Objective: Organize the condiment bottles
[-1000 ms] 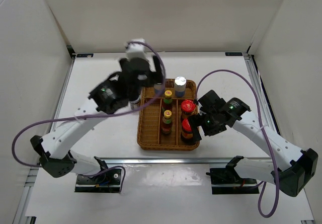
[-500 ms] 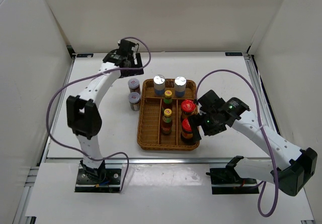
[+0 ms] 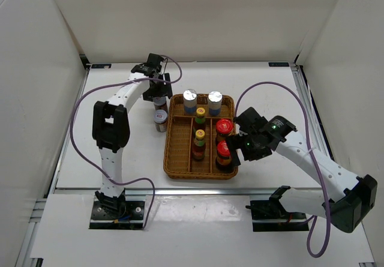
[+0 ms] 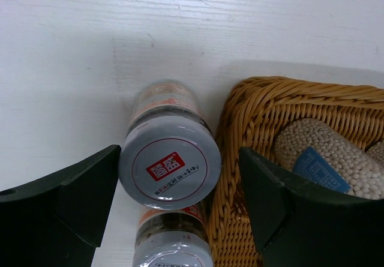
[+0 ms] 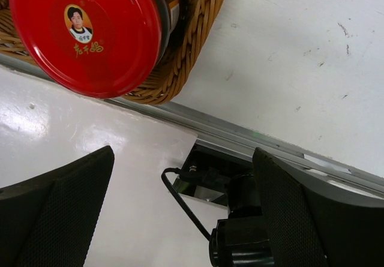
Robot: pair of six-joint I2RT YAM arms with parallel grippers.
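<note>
Left claw (image 4: 180, 180), spread wide, straddles a jar (image 4: 170, 168) standing on the desk (image 4: 72, 39) just outside the basket (image 4: 258, 117), upper left of centre; next it likely must close, then lift it in.

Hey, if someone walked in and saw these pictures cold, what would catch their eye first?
First the brown wicker tray mid-table, with bottles standing in its compartments; the two red caps on its right side are the brightest. Next comes the left gripper, open and straddling a silver-lidded jar just outside the tray's left wall, with a second jar beside it. The right gripper hangs open by the tray's near right corner.
</note>
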